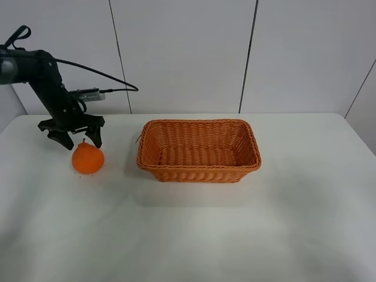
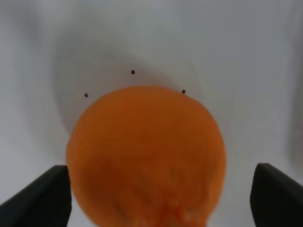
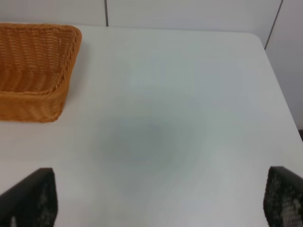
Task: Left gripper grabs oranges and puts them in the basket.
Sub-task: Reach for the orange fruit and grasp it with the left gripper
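The orange (image 1: 88, 158) sits on the white table at the left, its stem up. My left gripper (image 1: 71, 132), a black claw, hovers open just above and behind it, fingers spread to either side. In the left wrist view the orange (image 2: 146, 158) fills the middle between the two black fingertips (image 2: 40, 201), which do not touch it. The wicker basket (image 1: 198, 170) stands empty at the table's middle, to the right of the orange. My right gripper (image 3: 156, 198) is open over bare table; the basket's corner (image 3: 33, 101) shows in its view.
The white table (image 1: 235, 235) runs to a panelled wall at the back. The left arm's black cable (image 1: 100, 73) trails behind it. Three small dark dots (image 2: 132, 72) mark the table around the orange.
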Tool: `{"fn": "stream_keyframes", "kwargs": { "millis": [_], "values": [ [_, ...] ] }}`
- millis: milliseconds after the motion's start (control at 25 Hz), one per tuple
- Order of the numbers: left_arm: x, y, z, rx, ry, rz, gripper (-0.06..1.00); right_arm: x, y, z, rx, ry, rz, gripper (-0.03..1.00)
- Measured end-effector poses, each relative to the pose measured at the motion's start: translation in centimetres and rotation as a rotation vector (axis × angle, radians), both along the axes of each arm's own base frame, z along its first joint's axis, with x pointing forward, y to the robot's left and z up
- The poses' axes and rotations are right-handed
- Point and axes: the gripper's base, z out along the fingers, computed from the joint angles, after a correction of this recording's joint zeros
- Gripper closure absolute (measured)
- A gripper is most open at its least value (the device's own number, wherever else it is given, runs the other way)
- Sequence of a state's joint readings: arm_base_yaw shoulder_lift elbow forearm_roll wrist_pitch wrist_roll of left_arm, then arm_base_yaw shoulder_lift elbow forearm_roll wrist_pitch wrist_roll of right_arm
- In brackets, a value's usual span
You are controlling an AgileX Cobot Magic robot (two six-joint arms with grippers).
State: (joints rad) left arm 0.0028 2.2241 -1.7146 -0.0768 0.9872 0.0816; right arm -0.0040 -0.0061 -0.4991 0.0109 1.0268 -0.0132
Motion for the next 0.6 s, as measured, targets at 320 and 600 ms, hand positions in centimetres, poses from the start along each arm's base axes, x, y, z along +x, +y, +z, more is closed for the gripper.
{"fn": "stream_keyframes", "kwargs": {
  "millis": [320, 600],
  "values": [
    [0.1, 0.1, -2.8, 0.012, 0.061, -0.007, 0.17, 0.0, 0.0, 0.0, 0.0, 0.0, 0.0, 0.27],
    [-0.1, 0.3, -2.1, 0.036, 0.08, -0.016, 0.72, 0.0, 0.0, 0.0, 0.0, 0.0, 0.0, 0.27]
  ]
}}
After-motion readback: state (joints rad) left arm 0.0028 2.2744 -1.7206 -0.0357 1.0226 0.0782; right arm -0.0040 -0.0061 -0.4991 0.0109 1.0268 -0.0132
